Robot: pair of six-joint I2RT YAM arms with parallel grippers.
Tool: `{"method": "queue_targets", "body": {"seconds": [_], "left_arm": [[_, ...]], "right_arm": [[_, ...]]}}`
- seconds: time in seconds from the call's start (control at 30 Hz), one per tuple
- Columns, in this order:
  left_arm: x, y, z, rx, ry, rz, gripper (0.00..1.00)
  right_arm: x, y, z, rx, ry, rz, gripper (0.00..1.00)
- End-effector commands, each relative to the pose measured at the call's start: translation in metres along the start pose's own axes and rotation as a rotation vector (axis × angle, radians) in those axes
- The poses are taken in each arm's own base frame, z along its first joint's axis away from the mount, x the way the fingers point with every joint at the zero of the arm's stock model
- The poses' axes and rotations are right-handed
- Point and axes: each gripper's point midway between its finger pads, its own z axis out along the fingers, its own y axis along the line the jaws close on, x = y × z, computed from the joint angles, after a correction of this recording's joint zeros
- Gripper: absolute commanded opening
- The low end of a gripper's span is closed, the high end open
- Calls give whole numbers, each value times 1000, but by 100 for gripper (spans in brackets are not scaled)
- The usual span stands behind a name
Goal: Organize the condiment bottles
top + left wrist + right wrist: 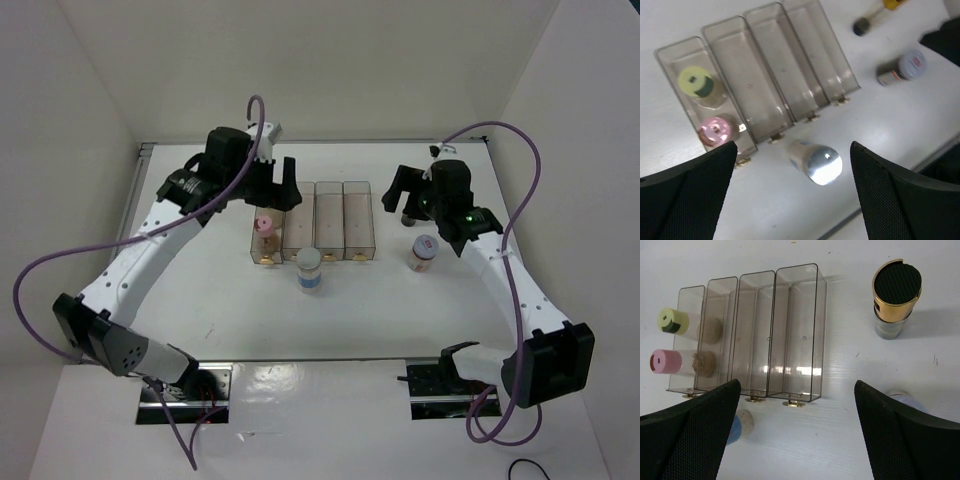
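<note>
The left pincer (272, 188) hangs over the far end of the leftmost of four clear bins (330, 215). Its fingers (690, 195) are spread wide with nothing between them. Two of the condiment bottles stand inside that leftmost bin: the yellow-green-capped jar (696, 82) at the far end and the pink-capped jar (264, 224) nearer, close beside it.

The blue-banded jar (310, 268), wider and white-lidded, stands upright on the tabletop (200, 300) just in front of the bins' near ends, about level with the second and third bins.

The right pincer (402, 200) hovers to the right of the bin row, also fully spread and gripping nothing. Its wrist view shows the slim clear jar (895, 295) with a gold, dark-topped cap upright on the tabletop, right of the bins and towards their far end, apart from them. The red-marked jar (422, 252), also white-lidded, stands nearer, right of the bins and well apart from the blue-banded jar.
</note>
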Motion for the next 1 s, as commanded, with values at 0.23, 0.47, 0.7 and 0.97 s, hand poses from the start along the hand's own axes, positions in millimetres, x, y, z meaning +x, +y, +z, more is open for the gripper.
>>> {"method": "queue_targets", "body": {"seconds": [0.23,0.47,0.7,0.97], "left_arm": [[79,-60,-7,307,95,203,99],[104,-59,8,266,123,242,99],[124,-58,32,184,190,283,99],[131,-53,48,120,203,280,99]], "right_arm": [[-7,4,-17,-33,-47,-30,98],[-9,4,-20,-37,-56,-39,98],[-3,0,-25,-24,-49,-39,98],[-6,-6,-35,0,-64,-34,98]]}}
